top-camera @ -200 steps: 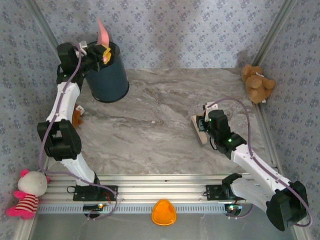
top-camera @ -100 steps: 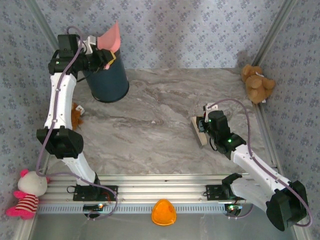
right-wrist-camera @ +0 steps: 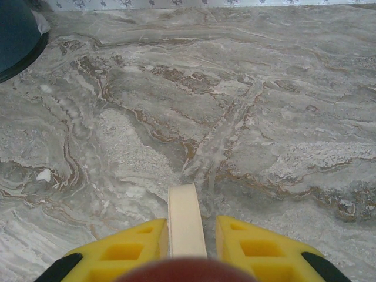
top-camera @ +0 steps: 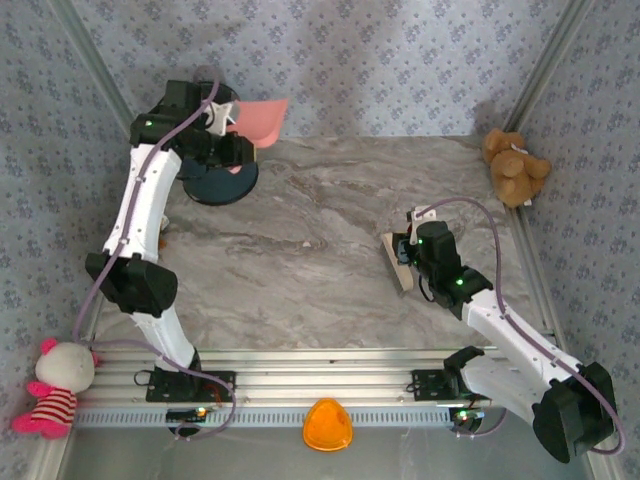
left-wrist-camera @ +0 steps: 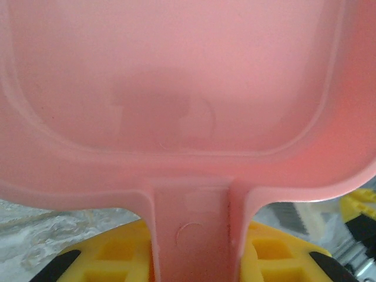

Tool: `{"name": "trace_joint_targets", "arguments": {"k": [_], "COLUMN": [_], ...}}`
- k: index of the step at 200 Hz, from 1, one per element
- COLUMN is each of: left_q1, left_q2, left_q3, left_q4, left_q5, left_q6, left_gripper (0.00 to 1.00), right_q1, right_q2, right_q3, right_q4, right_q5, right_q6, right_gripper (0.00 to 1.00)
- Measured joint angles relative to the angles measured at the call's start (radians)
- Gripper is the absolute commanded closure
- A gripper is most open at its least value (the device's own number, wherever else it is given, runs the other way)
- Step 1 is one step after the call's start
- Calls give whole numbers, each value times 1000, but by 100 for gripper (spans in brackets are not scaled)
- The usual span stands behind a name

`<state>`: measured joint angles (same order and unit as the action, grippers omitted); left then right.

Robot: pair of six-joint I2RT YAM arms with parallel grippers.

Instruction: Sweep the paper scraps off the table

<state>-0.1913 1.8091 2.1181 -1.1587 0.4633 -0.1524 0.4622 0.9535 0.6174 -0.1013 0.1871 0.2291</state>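
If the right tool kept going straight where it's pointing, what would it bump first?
Most likely the table, since the right tool, shut on a beige strip, seems to tilt down toward it. The blue bin sits off to the left.

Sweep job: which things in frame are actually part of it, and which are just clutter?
Part of the job:
- pink dustpan, held by the left gripper
- dark blue bin beneath it
- cream sweeping tool, held by the right gripper
- table

Lying about:
- brown teddy bear, far right corner
- pink-and-white plush, near left
- orange dome, near edge
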Motion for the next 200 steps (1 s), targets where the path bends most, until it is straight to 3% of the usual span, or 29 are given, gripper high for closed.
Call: {"name": "trace_joint_targets", "arguments": {"k": [99, 200], "left_q1": [-191, -335], "left_q2": [29, 132], "left_q3": [-150, -290], "left_q4": [-40, 14], "left_q5": [-184, -252], "left_q6": [170, 190], "left_gripper": [100, 100], "right_q1": [0, 0], "right_q2": [-16, -18], "right_q3": [-12, -13], "right_q4": [-1, -1], "right_q5": [0, 1], "right_q6": [0, 0], "right_gripper": [100, 100]}}
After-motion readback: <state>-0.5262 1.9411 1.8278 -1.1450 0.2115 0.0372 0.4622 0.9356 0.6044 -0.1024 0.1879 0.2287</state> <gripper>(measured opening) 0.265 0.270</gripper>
